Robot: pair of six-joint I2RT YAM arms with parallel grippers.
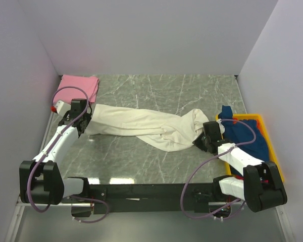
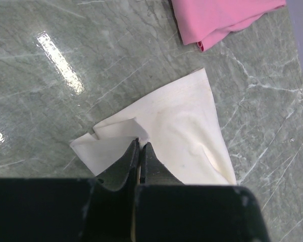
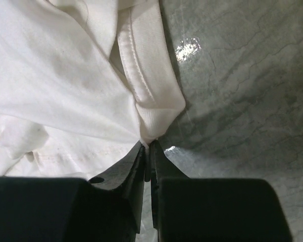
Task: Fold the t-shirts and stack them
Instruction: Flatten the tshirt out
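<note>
Gripping the cream t-shirt (image 1: 141,126) are left pincer (image 2: 141,147) and right pincer (image 3: 147,147) (yellow bin (image 1: 263,119) holds blue shirt (image 1: 248,135)).

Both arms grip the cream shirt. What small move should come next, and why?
Probably lift both ends slightly and draw them apart. The left gripper and right gripper are each shut on an end of the cream shirt, which lies twisted and bunched across the table, so it likely needs stretching flat before any fold.

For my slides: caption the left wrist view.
Left claw pinches a corner of the cream-white t-shirt on the table, pink t-shirt beyond.
</note>
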